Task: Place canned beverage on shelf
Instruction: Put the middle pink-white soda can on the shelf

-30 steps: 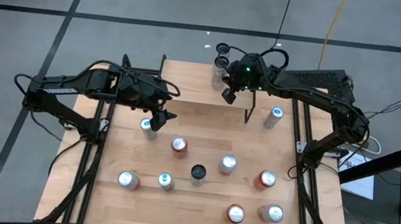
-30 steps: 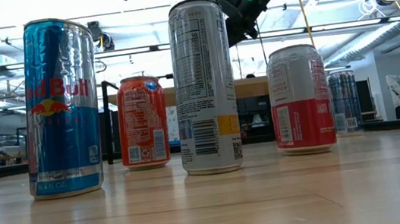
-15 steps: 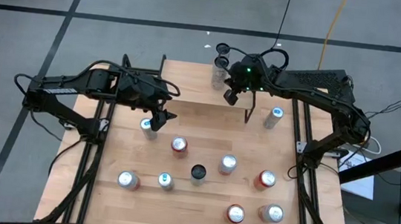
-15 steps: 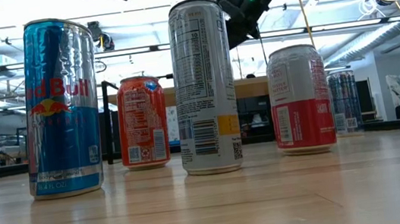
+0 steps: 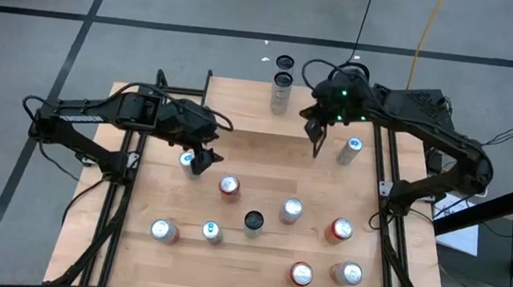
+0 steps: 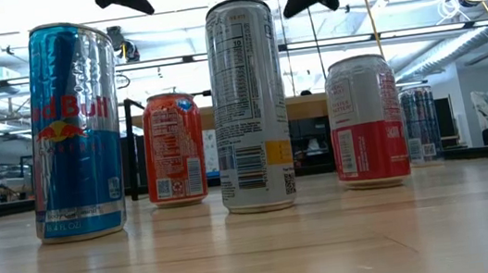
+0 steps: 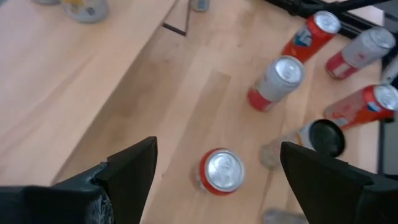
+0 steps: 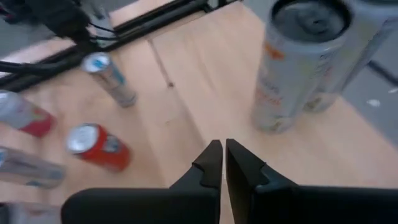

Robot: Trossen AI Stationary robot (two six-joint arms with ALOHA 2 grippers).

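The left end effector (image 5: pixel 199 161), fingers spread apart and empty, hovers just beside an upright blue-topped can (image 5: pixel 186 161), with the shelf (image 5: pixel 241 113) close behind them. A tall can (image 5: pixel 281 94) already stands on the shelf. The right end effector (image 5: pixel 316 134) hangs near the middle of the shelf's front edge, fingers together.

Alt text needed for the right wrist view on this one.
The right gripper, shut and holding nothing, hovers over the shelf, where tall silver cans stand at one end. Below on the table are a slim blue-topped can and a red can.
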